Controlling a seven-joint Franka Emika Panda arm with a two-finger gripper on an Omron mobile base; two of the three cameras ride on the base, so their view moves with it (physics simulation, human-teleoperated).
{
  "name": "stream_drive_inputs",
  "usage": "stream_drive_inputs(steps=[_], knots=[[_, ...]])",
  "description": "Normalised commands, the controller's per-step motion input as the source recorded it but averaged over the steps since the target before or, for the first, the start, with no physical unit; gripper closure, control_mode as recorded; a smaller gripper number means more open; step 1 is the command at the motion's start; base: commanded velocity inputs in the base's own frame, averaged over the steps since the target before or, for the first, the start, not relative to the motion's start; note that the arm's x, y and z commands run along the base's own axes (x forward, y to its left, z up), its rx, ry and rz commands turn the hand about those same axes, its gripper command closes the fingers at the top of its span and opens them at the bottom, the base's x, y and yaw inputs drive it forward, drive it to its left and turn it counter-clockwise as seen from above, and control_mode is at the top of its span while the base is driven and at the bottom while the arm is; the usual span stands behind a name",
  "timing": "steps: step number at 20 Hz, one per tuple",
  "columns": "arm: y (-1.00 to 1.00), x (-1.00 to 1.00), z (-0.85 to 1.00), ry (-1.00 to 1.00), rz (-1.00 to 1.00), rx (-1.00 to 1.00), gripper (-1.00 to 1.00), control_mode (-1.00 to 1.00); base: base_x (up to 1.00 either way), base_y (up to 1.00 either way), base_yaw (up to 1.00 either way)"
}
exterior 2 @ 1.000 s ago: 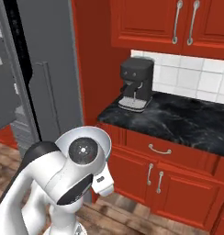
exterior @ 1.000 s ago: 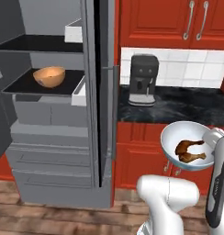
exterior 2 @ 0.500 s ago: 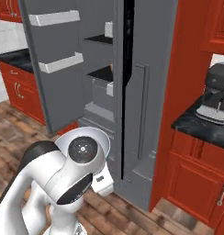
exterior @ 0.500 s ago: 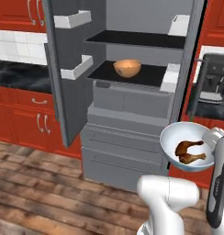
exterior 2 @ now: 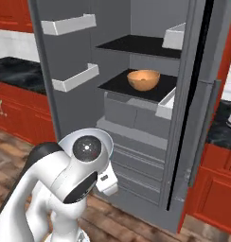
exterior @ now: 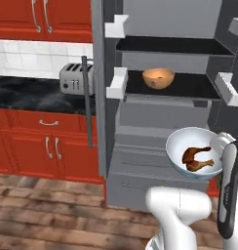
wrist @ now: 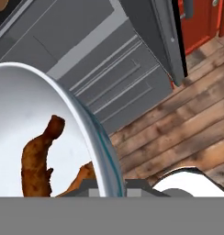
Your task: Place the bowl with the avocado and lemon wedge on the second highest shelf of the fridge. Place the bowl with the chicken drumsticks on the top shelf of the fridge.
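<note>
Jaws clamped on the rim of the glossy white bowl with the chicken drumsticks (exterior: 195,152), held low in front of the fridge (exterior: 160,117) drawers. Risk: rim-only grip, round slick porcelain could tip or clip the black top shelf (exterior: 172,45) edge. Smooth orange bowl (exterior: 158,77) sits on second shelf

Both base cams behind arm, facing open fridge (exterior: 165,97) from L/R; hand cam close on bowl rim (wrist: 93,137).
</note>
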Motion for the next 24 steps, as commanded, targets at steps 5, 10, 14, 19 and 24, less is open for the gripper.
stream_drive_inputs(steps=[5, 10, 14, 19, 24], knots=[[0.0, 0.0, 0.0, 0.0, 0.0, 0.0, 1.0, 1.0, 0.9, 0.67, -0.45], [0.0, 0.0, 0.0, 0.0, 0.0, 0.0, 1.0, 1.0, 0.8, 0.12, -0.18], [0.0, 0.0, 0.0, 0.0, 0.0, 0.0, 1.0, 1.0, 0.67, -0.03, -0.15], [0.0, 0.0, 0.0, 0.0, 0.0, 0.0, 1.0, 1.0, 0.72, 0.0, -0.14], [0.0, 0.0, 0.0, 0.0, 0.0, 0.0, 1.0, 1.0, 0.54, 0.0, -0.14]])
